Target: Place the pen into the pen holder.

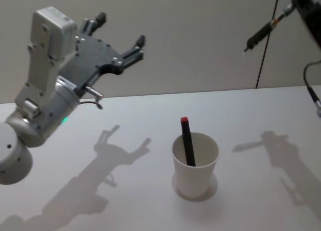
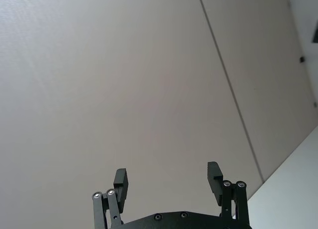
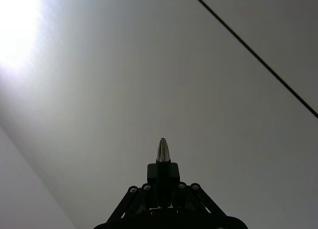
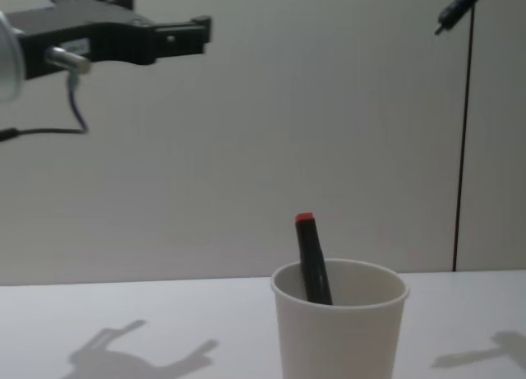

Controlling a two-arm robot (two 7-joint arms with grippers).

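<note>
The pen holder (image 1: 195, 166) is a white paper cup standing on the table, also seen in the chest view (image 4: 339, 330). A black pen with a red end (image 1: 187, 141) leans inside it. High at the right, my right gripper (image 1: 295, 4) is shut on a second black pen (image 1: 262, 32) with a silver tip (image 3: 162, 150); that pen points down and left, far above the table and to the right of the cup. My left gripper (image 1: 120, 29) hangs open and empty, raised high at the left (image 2: 168, 173).
The white table (image 1: 125, 121) meets a plain wall behind. A thin dark vertical line (image 4: 462, 149) runs down the wall at the right. Shadows of both arms fall on the table on either side of the cup.
</note>
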